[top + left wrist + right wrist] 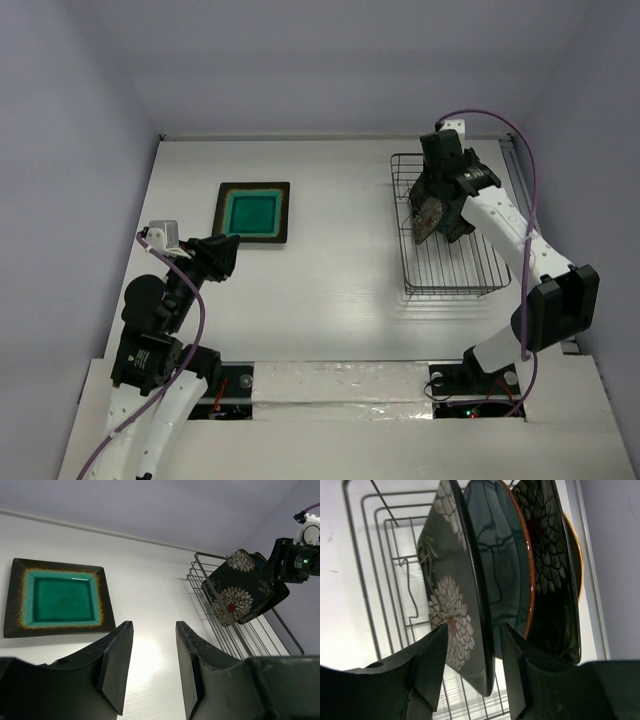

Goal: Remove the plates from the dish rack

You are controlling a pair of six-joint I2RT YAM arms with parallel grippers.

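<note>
1. Leftmost, my left tool point(230, 248) hovers over the counter point(330, 300). Its jaws stand a middling way apart with nothing between them.
2. Just past it, a square plate point(255, 212) lies flat on the counter, teal face up inside a dark rim, well apart from the rack point(455, 275).
3. Over at the right, the rack sits on the counter with plates standing on edge in its far half.
4. Seen from my right wrist, they run left to right:
   - the front plate point(450, 605), its black back with white flowers showing
   - a glossy teal plate point(505, 580) with an orange edge
   - a third plate point(545, 555), also flowered on black
   - a fourth plate point(574, 550), only its yellowish rim showing
5. My right tool point(474, 630) straddles the front plate. One finger point(432, 665) is at its flowered back and the other is on the teal plate's side. I cannot tell whether the jaws are pinching it.
</note>
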